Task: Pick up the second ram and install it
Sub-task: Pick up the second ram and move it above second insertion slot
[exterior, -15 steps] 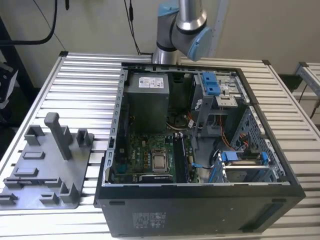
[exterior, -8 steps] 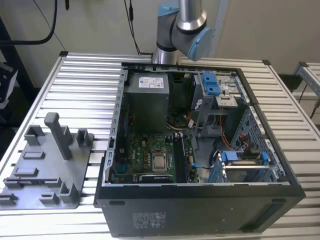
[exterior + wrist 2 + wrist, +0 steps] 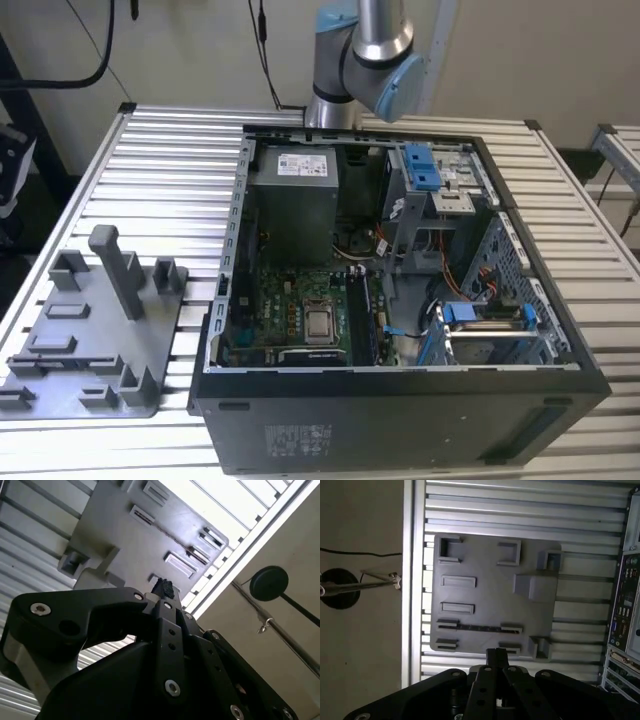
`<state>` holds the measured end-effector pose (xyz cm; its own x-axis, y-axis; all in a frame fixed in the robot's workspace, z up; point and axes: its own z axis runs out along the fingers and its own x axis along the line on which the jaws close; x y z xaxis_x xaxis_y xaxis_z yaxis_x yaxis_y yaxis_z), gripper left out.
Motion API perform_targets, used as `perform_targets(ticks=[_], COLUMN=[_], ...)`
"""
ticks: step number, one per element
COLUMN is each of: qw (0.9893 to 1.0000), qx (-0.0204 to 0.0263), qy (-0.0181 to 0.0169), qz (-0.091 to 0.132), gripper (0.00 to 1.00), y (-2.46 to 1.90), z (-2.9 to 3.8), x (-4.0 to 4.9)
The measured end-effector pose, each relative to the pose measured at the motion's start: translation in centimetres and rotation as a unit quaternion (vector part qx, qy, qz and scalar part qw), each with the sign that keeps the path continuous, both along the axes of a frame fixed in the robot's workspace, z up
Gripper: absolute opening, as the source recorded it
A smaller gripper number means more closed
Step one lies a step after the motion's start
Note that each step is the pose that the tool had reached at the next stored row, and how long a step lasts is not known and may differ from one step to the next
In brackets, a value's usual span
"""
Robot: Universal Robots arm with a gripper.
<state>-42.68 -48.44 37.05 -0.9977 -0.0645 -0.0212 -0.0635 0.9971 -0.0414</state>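
Gray tray [image 3: 490, 592], second ram [image 3: 480, 627] seemingly near claw [image 3: 496, 653]

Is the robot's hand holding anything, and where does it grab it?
Nothing seems held: the gripper is shut and empty, above the gray tray.

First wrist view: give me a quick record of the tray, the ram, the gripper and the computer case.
grey tray: on the slatted table, beside the computer case
second ram: thin dark stick on edge between two tray holders, not picked up
gripper: over the tray's edge, near the ram
computer case: open, motherboard exposed
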Motion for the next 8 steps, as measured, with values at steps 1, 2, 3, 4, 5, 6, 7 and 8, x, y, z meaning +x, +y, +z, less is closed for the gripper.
perform_targets(ticks=[1,2,3,4,5,6,7,8], qw=[1.0,0.9999,0.9997,0.9995,0.9992,0.9989,0.9984,0.998], qx=[0.0,0.0,0.0,0.0,0.0,0.0,0.0,0.0], qy=[-0.0001,-0.0001,-0.0001,-0.0001,-0.0001,-0.0002,-0.0002,-0.0002], qz=[0.007,0.015,0.024,0.032,0.04,0.048,0.056,0.063], gripper=[0.11,0.11,0.11,0.11,0.11,0.11,0.11,0.11], y=[0.0,0.01,0.01,0.01,0.01,0.01,0.01,0.01], z=[-0.01,0.0,0.0,0.0,0.0,-0.01,-0.02,-0.02], x=[-0.01,-0.02,-0.03,-0.04,-0.05,-0.06,-0.09,-0.11])
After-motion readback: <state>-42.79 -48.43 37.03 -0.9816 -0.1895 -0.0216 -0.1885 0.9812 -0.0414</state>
